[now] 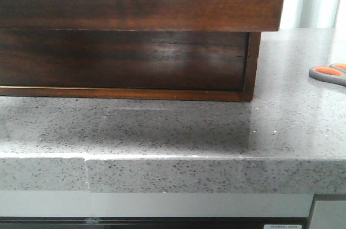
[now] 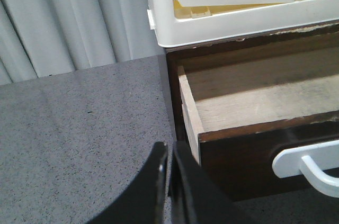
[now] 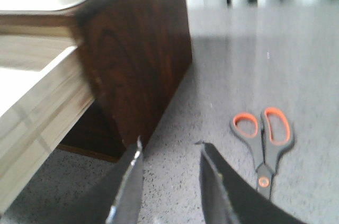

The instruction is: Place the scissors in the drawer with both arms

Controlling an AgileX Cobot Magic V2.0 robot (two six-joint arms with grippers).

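Item: scissors point(image 3: 263, 138) on counter, drawer point(image 2: 249, 108) pulled open, not yet stowed.

Scissors lie flat and closed near the counter's point(image 1: 178, 131) right edge, well apart from the cabinet point(image 3: 137, 60), untouched. Drawer stands pulled out from the cabinet, interior bare, white handle point(image 2: 307, 166) on its front; likely opened to receive them. White tray point(image 2: 233, 7) sits on the cabinet top. Left gripper point(image 2: 170, 181): fingers pressed together, holding nothing, beside the drawer's outer corner. Right gripper point(image 3: 169, 181): fingers spread moderately, empty, above the counter near the scissors, apparently poised for the pickup.
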